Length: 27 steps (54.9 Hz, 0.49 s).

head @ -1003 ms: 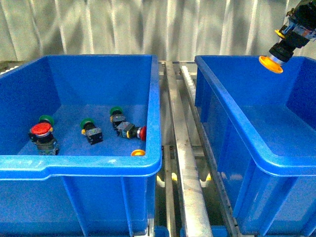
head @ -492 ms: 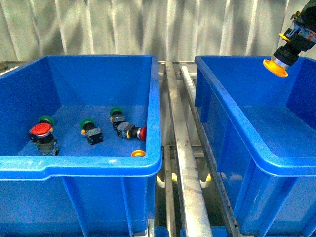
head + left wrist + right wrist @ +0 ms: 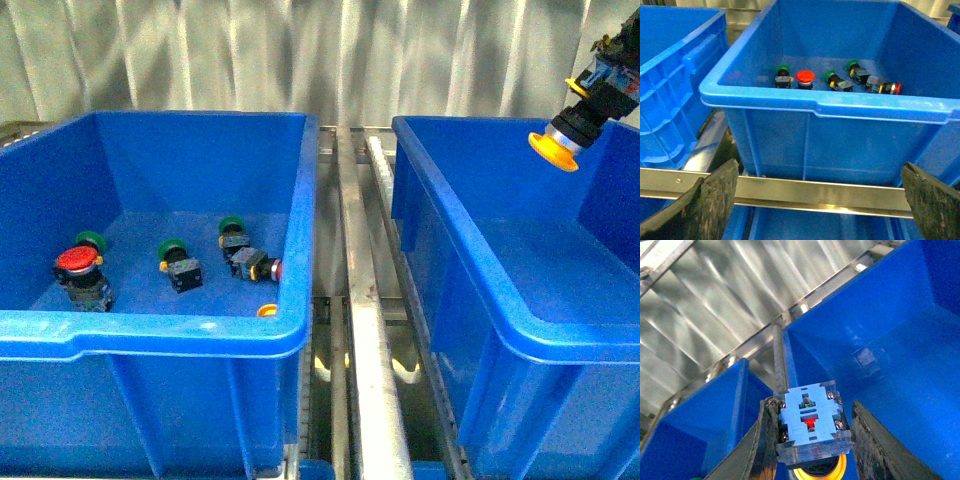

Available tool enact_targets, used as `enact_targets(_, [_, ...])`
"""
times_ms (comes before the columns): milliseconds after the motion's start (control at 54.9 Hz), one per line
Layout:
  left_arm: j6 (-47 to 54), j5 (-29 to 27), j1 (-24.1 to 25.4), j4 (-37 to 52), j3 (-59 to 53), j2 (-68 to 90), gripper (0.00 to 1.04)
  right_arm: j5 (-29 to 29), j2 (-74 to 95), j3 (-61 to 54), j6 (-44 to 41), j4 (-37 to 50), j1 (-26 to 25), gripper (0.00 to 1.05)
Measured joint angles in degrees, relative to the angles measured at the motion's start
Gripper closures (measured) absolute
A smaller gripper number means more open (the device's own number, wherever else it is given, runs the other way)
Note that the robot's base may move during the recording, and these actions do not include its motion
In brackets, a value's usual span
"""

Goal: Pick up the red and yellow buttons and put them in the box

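Over R box (image 3: 441,215): yellow button (image 3: 556,148) clamped in right hand (image 3: 812,440).

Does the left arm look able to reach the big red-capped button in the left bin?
Probably yes: its open fingers are empty and the red-capped push button sits uncovered, but the blue plastic bin's wall stands between.

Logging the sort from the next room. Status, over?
Right hand shut on yellow button, over right box, not released. Left hand open, empty. Two red buttons wait in left box. Nothing blocks the drop.
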Motion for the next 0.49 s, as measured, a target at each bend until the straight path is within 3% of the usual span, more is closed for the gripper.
enact_targets(492, [0.0, 0.2, 0.0, 0.1, 0.0, 0.0, 0.08, 0.5, -4.7, -3.1, 3.0, -0.8, -5.5, 0.72])
